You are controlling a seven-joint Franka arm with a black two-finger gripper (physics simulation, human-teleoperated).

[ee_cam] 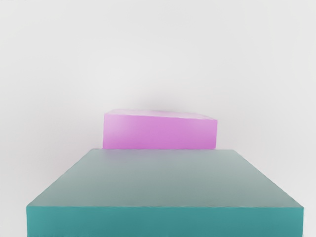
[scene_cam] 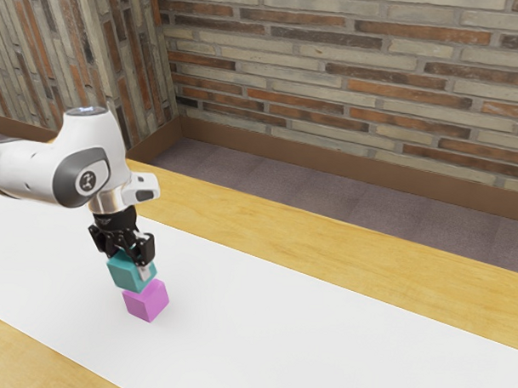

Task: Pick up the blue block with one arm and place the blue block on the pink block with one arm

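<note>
While the blue block [scene_cam: 130,273] hung in the gripper [scene_cam: 126,254]: it sat low over the pink block [scene_cam: 146,301], apparently brought there for stacking; whether the two touched could not be told
Pink block [ee_cam: 160,131]: flat on the white mat [scene_cam: 322,332]; in the wrist view it showed beyond the far edge of the blue block [ee_cam: 163,192], so the load looked a little off centre
Gripper: fingers [scene_cam: 143,249] narrowed onto the blue block from two sides, holding it; they touched nothing else
</note>
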